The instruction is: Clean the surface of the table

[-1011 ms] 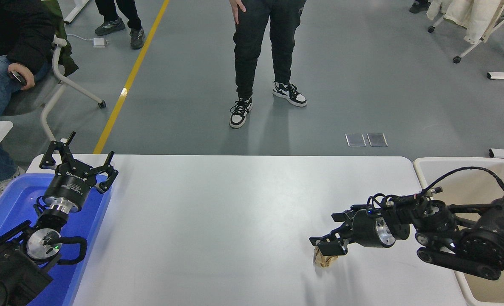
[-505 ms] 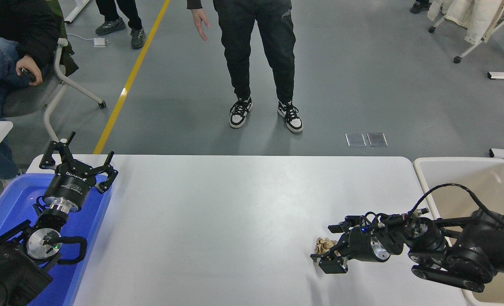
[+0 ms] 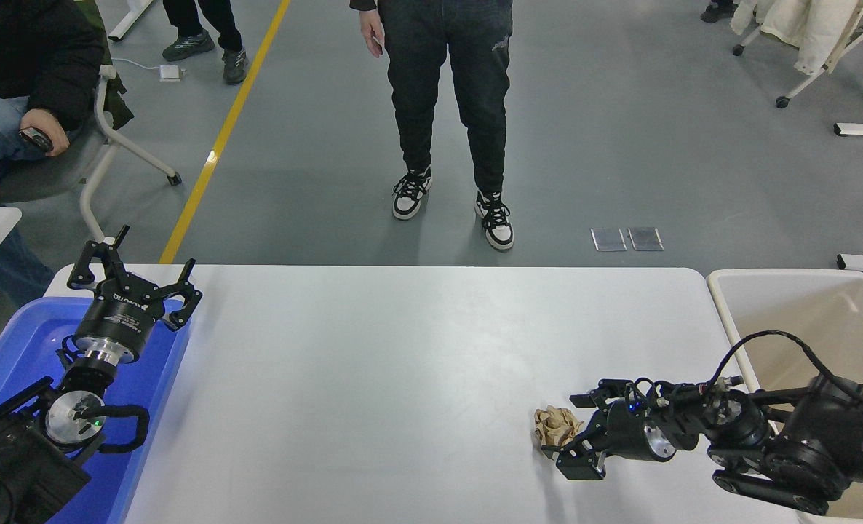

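White tabletop (image 3: 402, 378) fills the lower middle of the view, w/ rounded far corners; a blue bin (image 3: 9, 349) sits at its left end, a beige bin (image 3: 802, 306) at its right end. Only loose item on it: a crumpled tan paper wad (image 3: 555, 427), near the front-right part, well apart from both bins. Right arm comes in low from the lower right, across the beige bin's near corner, slanting steeply down to the tabletop. Right tool (image 3: 573, 433) is spread apart, one finger beyond the wad's right side, the other nearer the camera just below it; wad sits at the mouth of the gap, just left of the tips. Can't tell if a tip touches it. Not clamped on anything. Left arm parked at lower left over the blue bin; left tool (image 3: 133, 280) points away from the camera, fingers spread wide, holding nothing, its tips above the bin's far edge and the tabletop's left corner. Beyond the far edge, on the grey floor: a person standing (image 3: 450, 109) in black trousers & black-white sneakers, roughly centre; another person seated (image 3: 9, 87) at upper left on a white-framed chair, dark object in hand. Yellow floor line runs diagonally at upper left.
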